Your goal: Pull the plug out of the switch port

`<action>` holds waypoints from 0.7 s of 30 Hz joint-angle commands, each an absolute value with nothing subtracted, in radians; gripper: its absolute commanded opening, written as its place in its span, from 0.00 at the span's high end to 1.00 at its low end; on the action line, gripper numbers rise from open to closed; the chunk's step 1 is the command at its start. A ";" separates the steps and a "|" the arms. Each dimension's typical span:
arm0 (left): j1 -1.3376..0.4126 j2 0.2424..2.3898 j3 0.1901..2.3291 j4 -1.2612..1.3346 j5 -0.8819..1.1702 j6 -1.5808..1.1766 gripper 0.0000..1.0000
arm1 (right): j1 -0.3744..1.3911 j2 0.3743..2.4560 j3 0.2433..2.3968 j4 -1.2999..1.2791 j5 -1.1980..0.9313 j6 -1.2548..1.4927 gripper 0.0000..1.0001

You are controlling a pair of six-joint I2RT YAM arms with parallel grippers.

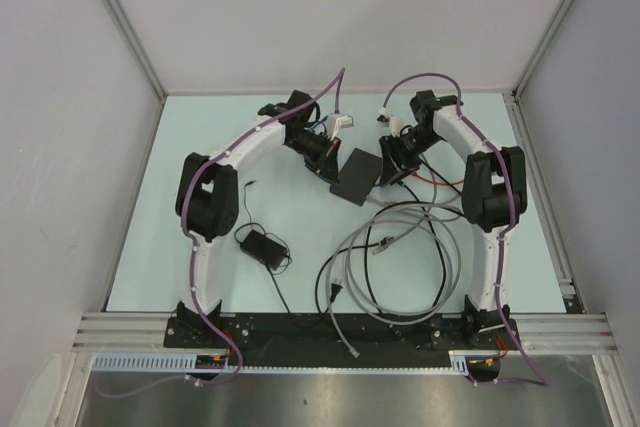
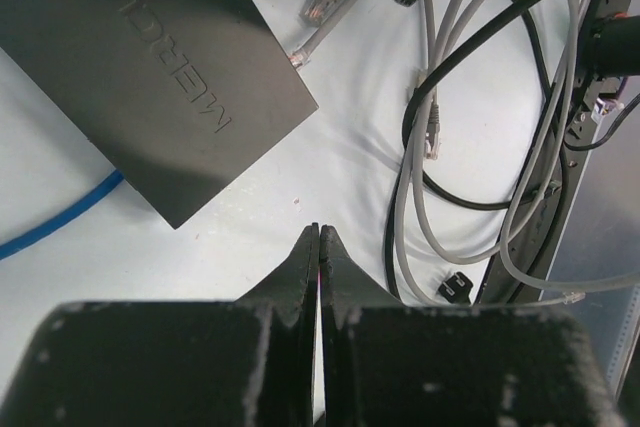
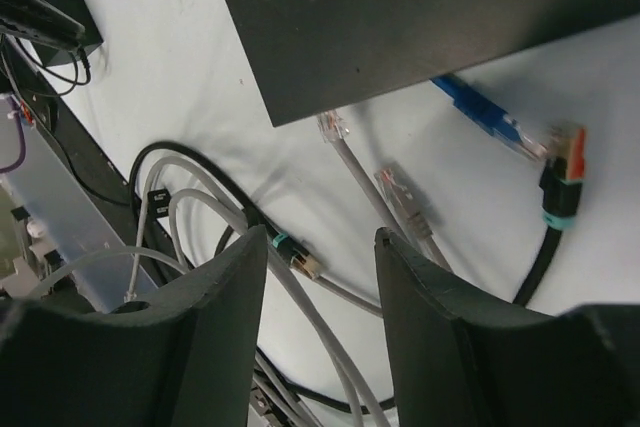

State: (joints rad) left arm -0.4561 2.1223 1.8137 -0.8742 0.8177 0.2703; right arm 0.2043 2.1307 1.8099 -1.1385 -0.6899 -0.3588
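The switch (image 3: 420, 7) is a flat, matte-black box with sharp corners and faint raised lettering. It lies on the pale surface (image 2: 330, 147) just ahead of both pairs of fingers. A clear-tipped grey plug (image 3: 330, 127) lies just beside its edge. The left fingers (image 2: 300, 272) are pressed together and empty. The right fingers (image 3: 225, 317) stand apart, holding nothing.

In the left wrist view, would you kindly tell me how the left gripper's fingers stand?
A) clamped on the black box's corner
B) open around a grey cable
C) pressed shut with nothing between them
C: the left gripper is closed tip to tip, empty, over the white table near the flat matte-black rectangular switch.
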 commanded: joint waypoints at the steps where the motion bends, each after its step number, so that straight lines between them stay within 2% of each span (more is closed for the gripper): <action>1: -0.472 2.129 1.815 -0.847 0.862 0.268 1.00 | 0.209 2.186 1.819 -1.121 -0.772 -0.391 0.50; 10: -0.480 2.279 1.896 -0.882 0.802 0.321 1.00 | 0.196 2.298 1.853 -1.161 -0.831 -0.443 0.51; 21: -0.488 2.333 1.920 -0.891 0.795 0.314 1.00 | 0.196 2.361 1.829 -1.147 -0.936 -0.423 0.52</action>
